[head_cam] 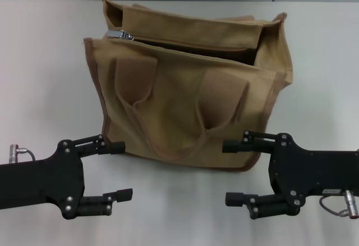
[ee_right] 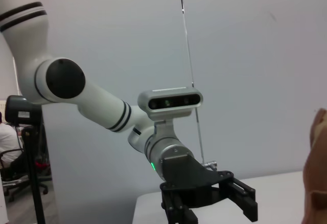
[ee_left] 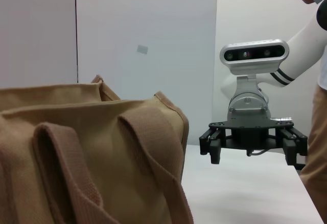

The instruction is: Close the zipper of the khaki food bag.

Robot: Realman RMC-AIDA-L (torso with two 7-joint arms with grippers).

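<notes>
The khaki food bag stands upright mid-table, its top gaping open. The zipper runs along the open top, its silver pull tab at the bag's far left end. One loop handle hangs down the front. My left gripper is open and empty, low in front of the bag's left corner. My right gripper is open and empty, in front of the bag's right corner. The left wrist view shows the bag's side and the right gripper beyond it. The right wrist view shows the left gripper and a sliver of bag.
The white table extends on both sides of the bag and in front of it. A grey wall panel runs along the table's back edge. A person sits far off in the right wrist view.
</notes>
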